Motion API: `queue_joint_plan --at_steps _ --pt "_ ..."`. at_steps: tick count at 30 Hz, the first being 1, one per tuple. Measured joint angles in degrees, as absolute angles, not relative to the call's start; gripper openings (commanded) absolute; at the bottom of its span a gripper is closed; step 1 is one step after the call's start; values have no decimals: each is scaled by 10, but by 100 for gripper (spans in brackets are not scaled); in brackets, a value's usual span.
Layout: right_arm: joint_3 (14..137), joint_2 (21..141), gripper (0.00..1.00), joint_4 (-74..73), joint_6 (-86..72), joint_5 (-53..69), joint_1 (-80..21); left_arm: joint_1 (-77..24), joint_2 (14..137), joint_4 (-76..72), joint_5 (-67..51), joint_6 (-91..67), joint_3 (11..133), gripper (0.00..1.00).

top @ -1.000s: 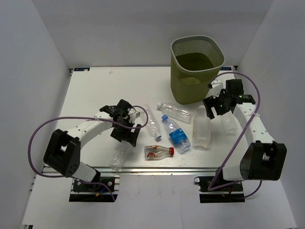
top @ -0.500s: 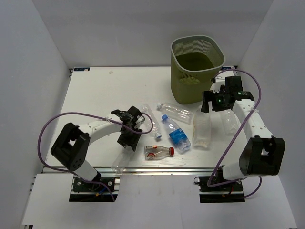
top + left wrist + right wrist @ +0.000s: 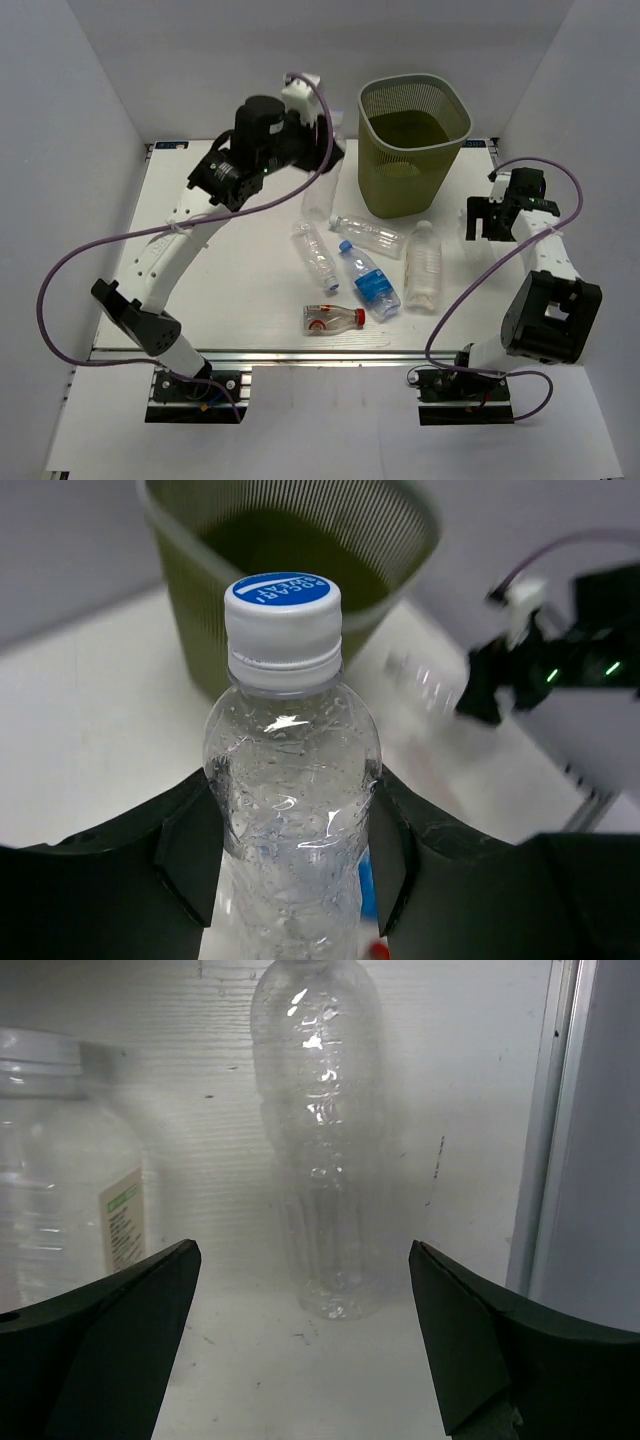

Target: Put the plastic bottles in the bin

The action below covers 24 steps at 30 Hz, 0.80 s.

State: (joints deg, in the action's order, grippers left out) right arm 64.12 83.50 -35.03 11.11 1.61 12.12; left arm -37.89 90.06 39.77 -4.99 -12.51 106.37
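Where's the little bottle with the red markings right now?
In the top view, the red-marked bottle lies on its side near the front edge of the table, about midway between the two arms, just in front of the blue-labelled bottle.

Both arms are built alike: white shell links joined by chunky black motor housings. The left fingers are matte black and angular, with flat inner faces. Behind them a purple cable loops away to a black base block. The right fingers are the same black wedges, trailed by a second purple cable. Small green lights glow just behind these fingers, seemingly status LEDs, though blurred.
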Motion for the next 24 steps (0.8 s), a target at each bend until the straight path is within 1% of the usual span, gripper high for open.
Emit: queue_joint_plan --at_steps 1,3,4,9,10,12,16,17,18,19,20,21,22,23,24 --pt "648 844 90 -351 121 17 126 -379 912 362 -56 -123 1091 40" --pt "658 865 90 -348 142 19 130 -379 935 300 -65 -120 1127 41" --pt "659 876 90 -344 154 18 131 -379 951 261 -69 -120 1142 44" --pt "658 922 90 -322 182 16 134 -379 1046 53 -75 -148 1164 47" --pt "658 933 90 -315 184 15 135 -379 1069 17 -75 -157 1167 49" --pt "658 952 90 -302 185 14 135 -380 1140 -36 -75 -178 1219 49" --pt "651 993 81 -275 185 12 138 -383 1275 -123 -60 -213 1337 52" --pt "647 997 74 -270 185 12 139 -384 1298 -137 -53 -222 1354 52" --pt "642 999 70 -265 187 12 140 -385 1314 -150 -46 -231 1363 52" --pt "636 999 64 -261 186 13 142 -386 1325 -160 -38 -239 1367 52" --pt "633 999 52 -256 186 14 142 -387 1333 -169 -31 -246 1368 61" --pt "632 997 44 -250 187 14 143 -388 1337 -173 -23 -250 1368 66" --pt "632 995 29 -241 188 15 143 -389 1338 -175 -16 -255 1368 71" --pt "631 995 0 -231 190 15 143 -390 1338 -176 -10 -257 1367 85" --pt "631 995 0 -223 192 18 144 -391 1336 -179 -6 -260 1365 95"
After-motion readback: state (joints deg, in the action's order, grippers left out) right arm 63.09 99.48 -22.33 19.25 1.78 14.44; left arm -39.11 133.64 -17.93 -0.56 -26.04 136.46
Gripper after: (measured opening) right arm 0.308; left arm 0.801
